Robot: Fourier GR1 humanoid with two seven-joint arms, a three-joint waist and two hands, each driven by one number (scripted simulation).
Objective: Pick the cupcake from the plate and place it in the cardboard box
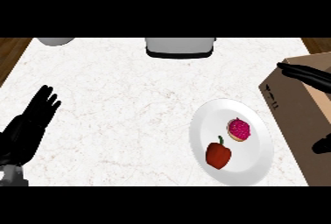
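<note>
Fingers [302, 73] of right hand [321, 145] extend over cardboard box [294, 109].

Cupcake on its plate, box beside it.
The small pink-frosted cupcake [238, 129] sits upright on the round white plate [258, 166], toward its right rim; the brown cardboard box [294, 113] stands just beside, at the counter's right edge.

White marbled counter [129, 109], wood edge showing at both upper corners of the frame. Directly on it: white plate [255, 162] lower right; cardboard box [294, 118] at right edge, just beside the plate; grey appliance [180, 47] top centre; pale round item [55, 41] top left, cut off.
</note>
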